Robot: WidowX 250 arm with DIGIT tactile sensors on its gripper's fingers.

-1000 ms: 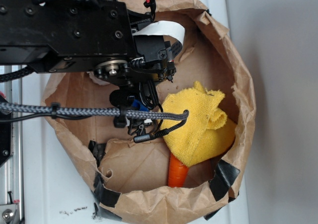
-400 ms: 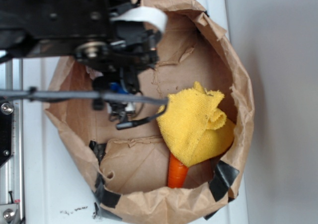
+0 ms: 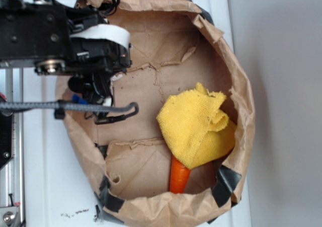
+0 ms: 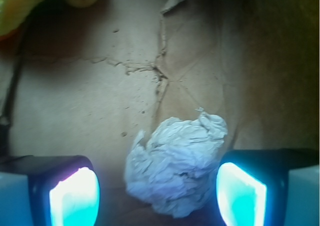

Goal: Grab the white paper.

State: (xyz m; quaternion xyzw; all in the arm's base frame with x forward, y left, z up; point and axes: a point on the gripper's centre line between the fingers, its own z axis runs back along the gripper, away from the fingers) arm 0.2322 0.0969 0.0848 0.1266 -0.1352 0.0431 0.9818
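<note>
Brown bag (image 3: 151,56) floor; wrist-only: white paper (image 4: 175,168) between spread gripper (image 4: 157,196) fingers.

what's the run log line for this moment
pincer: open, straddling paper | paper: on bag floor, not gripped | cloth: aside

Black robot arm (image 3: 55,41) over upper-left rim of brown paper bag (image 3: 241,101). Yellow cloth (image 3: 196,124) lies inside bag, right of centre. Orange carrot-like object (image 3: 178,175) pokes from under cloth. Braided cable (image 3: 70,106) crosses bag's left side. White table (image 3: 48,186) beneath.
</note>
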